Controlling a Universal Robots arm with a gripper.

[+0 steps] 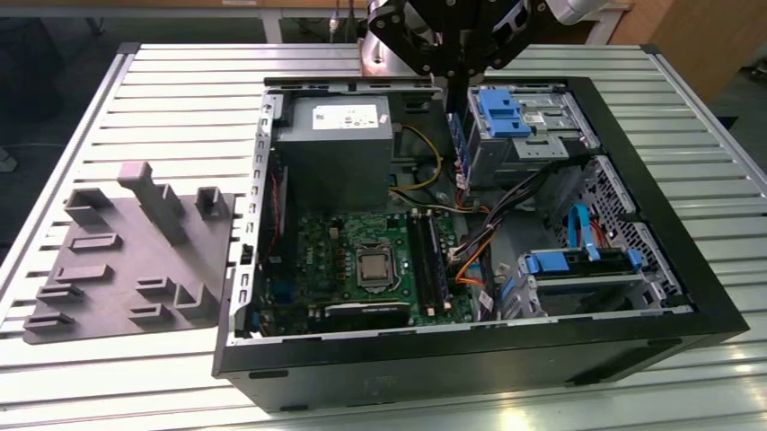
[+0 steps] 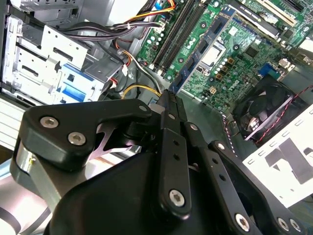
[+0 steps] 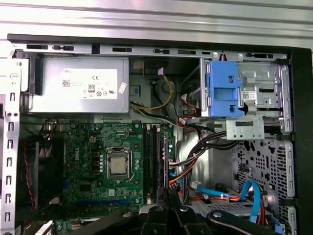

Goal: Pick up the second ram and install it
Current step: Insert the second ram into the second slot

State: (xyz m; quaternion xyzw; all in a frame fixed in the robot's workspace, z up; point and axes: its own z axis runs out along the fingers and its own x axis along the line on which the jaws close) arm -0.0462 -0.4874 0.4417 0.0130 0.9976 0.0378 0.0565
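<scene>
My gripper hangs high over the back edge of the open computer case, fingers shut on a thin ram. Its tips also appear in both wrist views. The thin blue-green ram with black chips hangs upright, clear of the row of long black slots beside the processor. It appears edge-on in the first wrist view and in the exterior view. I cannot tell whether it is the second ram. The gripper is holding it.
A grey power supply and blue drive bays fill the case's far end. Bundled cables run beside the slots. A fan sits at the motherboard's edge. A grey tray with blocks lies on the slatted table at the exterior view's left.
</scene>
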